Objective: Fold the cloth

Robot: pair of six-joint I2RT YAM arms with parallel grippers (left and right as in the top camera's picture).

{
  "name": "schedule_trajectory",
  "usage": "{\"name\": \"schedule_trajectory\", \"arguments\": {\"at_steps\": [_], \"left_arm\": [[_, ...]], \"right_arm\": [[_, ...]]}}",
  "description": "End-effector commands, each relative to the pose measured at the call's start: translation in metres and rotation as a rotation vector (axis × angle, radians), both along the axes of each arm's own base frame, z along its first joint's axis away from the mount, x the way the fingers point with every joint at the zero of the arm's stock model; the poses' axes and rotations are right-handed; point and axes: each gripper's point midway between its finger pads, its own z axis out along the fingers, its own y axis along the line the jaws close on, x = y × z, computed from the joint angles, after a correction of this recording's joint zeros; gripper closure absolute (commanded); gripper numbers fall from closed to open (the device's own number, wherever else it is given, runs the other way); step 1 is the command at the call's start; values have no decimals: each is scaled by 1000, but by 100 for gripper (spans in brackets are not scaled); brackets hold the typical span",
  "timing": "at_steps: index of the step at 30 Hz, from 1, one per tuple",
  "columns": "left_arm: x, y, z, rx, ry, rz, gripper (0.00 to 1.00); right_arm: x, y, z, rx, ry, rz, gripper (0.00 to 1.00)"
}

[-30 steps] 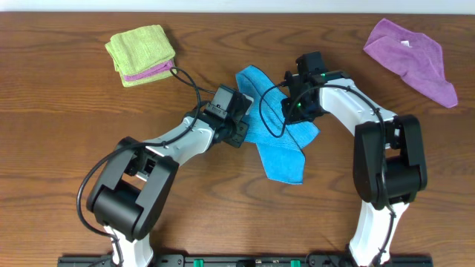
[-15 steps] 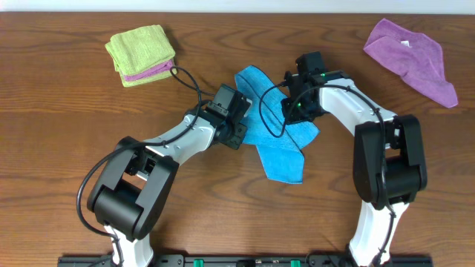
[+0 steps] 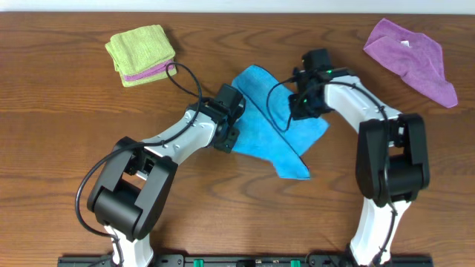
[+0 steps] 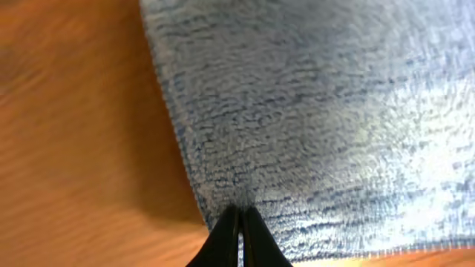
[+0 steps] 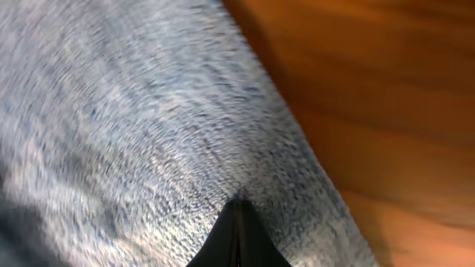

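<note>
The sky-blue cloth [image 3: 269, 124] lies mid-table, stretched between my two grippers, with a crease running down to its near corner. My left gripper [image 3: 231, 138] is shut on the cloth's left edge. In the left wrist view its fingertips [image 4: 240, 212] pinch the terry [image 4: 319, 111] close to a corner. On the cloth's right side, my right gripper [image 3: 306, 111] is shut on the fabric. The right wrist view shows those jaws [image 5: 239, 201] closed on the cloth [image 5: 133, 126] a little inside its edge. A white tag is in view on the purple cloth at the back right.
A lime-green folded cloth [image 3: 141, 52] with a purple layer in it lies at the back left. A loose purple cloth [image 3: 413, 58] lies at the back right. Black cables loop from both wrists, the right one over the blue cloth.
The two grippers have drawn apart, left to the left and right to the right. The cloth, bunched narrow before, is now spread wider and flatter between them.
</note>
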Motion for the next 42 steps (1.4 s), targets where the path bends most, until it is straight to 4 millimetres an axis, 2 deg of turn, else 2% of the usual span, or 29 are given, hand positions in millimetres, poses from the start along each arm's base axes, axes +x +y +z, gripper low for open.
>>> {"name": "schedule_trajectory", "arguments": {"at_steps": [1, 8, 12, 14, 17, 21, 27, 31, 35, 42], "left_arm": [[14, 12, 7, 84, -32, 39, 94], [35, 4, 35, 80, -83, 45, 95], [40, 1, 42, 71, -95, 46, 94], [41, 0, 44, 65, -99, 46, 95], [40, -8, 47, 26, -83, 35, 94], [27, -25, 47, -63, -14, 8, 95], [22, -31, 45, -87, 7, 39, 94], [12, -31, 36, -105, 47, 69, 94], [8, -28, 31, -97, 60, 71, 94], [9, -28, 32, -94, 53, 71, 94]], "right_arm": [[13, -35, -5, -75, 1, -86, 99], [44, -53, 27, -75, -78, -85, 99], [58, -55, 42, -66, -122, -91, 99], [58, -54, 48, -59, -120, -88, 99], [51, -48, 53, -59, -85, -76, 99], [41, -43, 63, -60, -42, -82, 99], [25, -45, 72, -43, 0, -106, 98], [14, -45, 73, -40, 16, -113, 98], [-3, -45, 65, -32, 50, -117, 99], [-42, -42, 36, 2, 103, -136, 98]]}}
